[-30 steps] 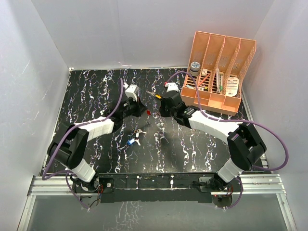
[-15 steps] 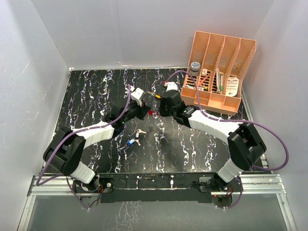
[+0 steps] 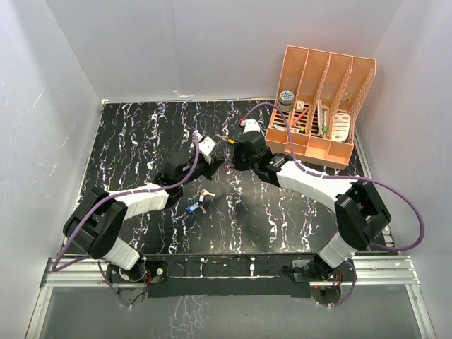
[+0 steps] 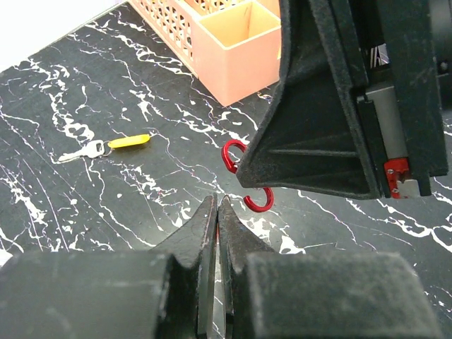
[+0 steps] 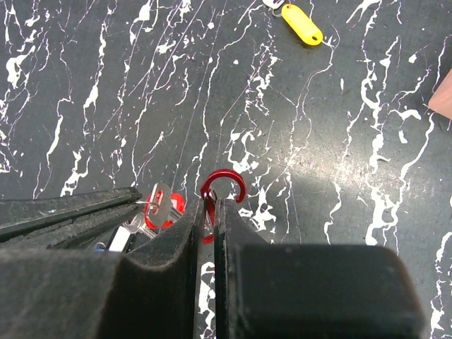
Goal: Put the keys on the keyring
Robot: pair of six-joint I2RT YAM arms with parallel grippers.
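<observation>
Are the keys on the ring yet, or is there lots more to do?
Done: nothing yet; the keyring is bare. In hand: the right gripper pinches it in its jaws, and the left gripper, jaws shut, seems to hold the red key beside it. Left: thread that key, then the yellow key, the blue key and the silver key lying on the table.
</observation>
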